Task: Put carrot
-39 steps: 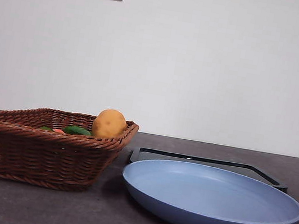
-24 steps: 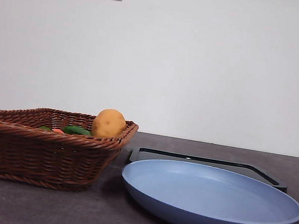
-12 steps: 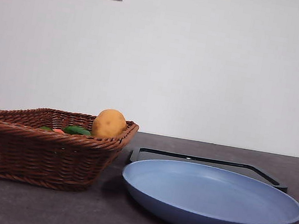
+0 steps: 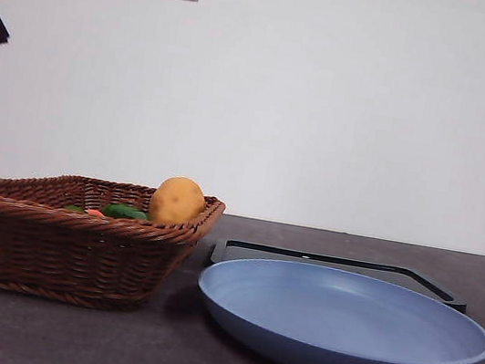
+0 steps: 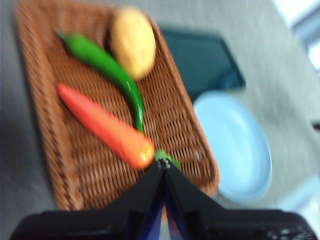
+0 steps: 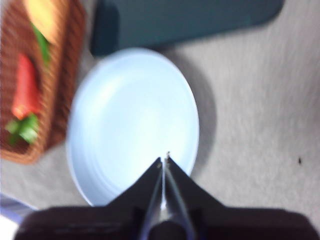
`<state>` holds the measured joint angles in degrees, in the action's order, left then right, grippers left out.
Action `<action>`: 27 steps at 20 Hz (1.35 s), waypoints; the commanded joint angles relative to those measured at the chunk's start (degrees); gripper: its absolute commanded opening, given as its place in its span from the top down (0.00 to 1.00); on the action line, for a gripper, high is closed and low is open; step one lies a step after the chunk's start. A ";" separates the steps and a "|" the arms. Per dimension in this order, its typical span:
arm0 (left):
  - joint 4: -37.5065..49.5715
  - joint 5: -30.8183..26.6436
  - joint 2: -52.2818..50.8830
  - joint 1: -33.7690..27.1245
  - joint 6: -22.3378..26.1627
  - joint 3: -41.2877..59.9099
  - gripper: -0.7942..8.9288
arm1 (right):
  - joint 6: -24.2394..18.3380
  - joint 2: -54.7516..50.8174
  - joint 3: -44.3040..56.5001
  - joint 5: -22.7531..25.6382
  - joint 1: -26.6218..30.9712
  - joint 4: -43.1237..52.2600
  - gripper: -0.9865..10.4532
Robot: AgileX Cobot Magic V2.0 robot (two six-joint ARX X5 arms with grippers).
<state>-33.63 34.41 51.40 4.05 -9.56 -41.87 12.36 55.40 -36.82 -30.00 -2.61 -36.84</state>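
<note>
Risk 1: carrot lies in the wicker basket with a green pepper just beside it, and the two are nearly touching toward the carrot's thick end. A grasp placed there is likely to catch the pepper as well, or shove it.

Risk 2: the carrot is glossy and tapered. A pinch near the thin tip is judged prone to slipping out; mid-body is the safer spot.

Risk 3: both wrist views are blurred, so fine alignment cannot be checked from them.

Positions relative to the basket: the carrot is laid along the floor inside it, leaves toward one corner, potato at the far end. In the front view only a sliver of orange is seen over the rim. The left gripper is held above the basket, just off the leafy end, jaws closed together, nothing held.

Beside the basket sits the blue plate, a dark tray behind it. The right gripper is held to the right of the plate, well apart from the carrot, jaws closed, empty.
</note>
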 commanded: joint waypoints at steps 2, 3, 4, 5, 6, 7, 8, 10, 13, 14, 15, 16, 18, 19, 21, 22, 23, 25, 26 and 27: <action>-1.07 0.83 2.51 2.62 3.72 -1.42 0.90 | -1.99 6.51 -0.85 -0.02 -0.13 0.72 0.75; -0.98 1.16 2.56 3.41 3.69 -1.42 0.85 | -1.95 8.24 -0.85 -0.02 -0.13 1.64 0.73; -0.63 1.57 2.54 4.04 3.54 -1.42 0.76 | -1.92 9.77 -0.85 0.04 -0.20 2.80 0.72; -0.33 1.77 2.54 4.52 3.21 -1.42 0.68 | -1.86 11.28 -0.85 0.07 -0.42 4.28 0.72; -0.31 1.77 2.54 4.94 3.10 -1.42 0.64 | -1.68 12.81 -0.85 0.04 -1.01 5.97 0.72; -0.33 1.79 2.54 5.29 3.10 -1.42 0.63 | -1.14 14.45 -0.87 0.04 -1.75 7.74 0.72; -0.33 1.88 2.54 5.57 3.02 -1.42 0.63 | -0.24 15.96 -0.85 0.02 -2.47 8.98 0.72; -0.28 1.84 2.54 6.05 1.88 -1.42 0.63 | 0.31 18.99 -0.85 0.09 -4.42 11.30 0.72; -0.33 1.86 2.54 6.16 1.86 -1.42 0.63 | 2.25 22.97 -0.85 0.98 -6.49 13.33 0.72; -0.33 1.86 2.54 6.16 1.86 -1.42 0.63 | 2.71 24.11 -0.85 1.73 -6.97 13.94 0.73; -0.33 1.84 2.54 6.16 1.86 -1.42 0.63 | 2.84 24.98 -0.85 2.03 -7.30 14.40 0.76; -0.33 1.84 2.54 6.16 1.86 -1.42 0.63 | 3.23 25.66 -0.85 1.92 -7.37 14.80 0.79; -0.39 1.86 2.54 6.16 1.79 -1.42 0.63 | 3.76 26.10 -0.85 2.01 -7.37 15.02 0.88; -0.42 1.84 2.54 6.16 1.57 -1.42 0.63 | 3.76 26.10 -0.85 2.05 -7.34 15.02 0.91; -0.48 1.86 2.54 6.16 0.31 -1.42 0.63 | 3.96 26.08 -0.85 2.01 -7.30 14.78 0.91; -0.55 1.88 2.54 6.16 0.28 -1.42 0.61 | 4.55 25.90 -0.85 1.95 -7.30 14.29 0.91; -0.52 1.88 2.54 6.27 0.24 -1.42 0.57 | 4.79 25.49 -0.85 1.64 -7.26 13.40 0.91; -0.46 2.36 2.54 7.37 -1.60 -1.42 0.54 | 4.72 23.47 -0.85 1.64 -7.26 11.17 0.91; -0.48 2.73 2.54 8.33 -2.75 -1.42 0.54 | 4.50 21.64 -0.85 1.64 -7.26 9.57 0.91; -0.37 2.43 2.54 9.14 -3.74 -1.42 0.54 | 4.04 19.80 -0.85 1.68 -7.26 8.15 0.91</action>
<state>-34.61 36.40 53.65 13.17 -12.16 -42.39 16.62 74.63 -36.86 -27.88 -9.74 -29.34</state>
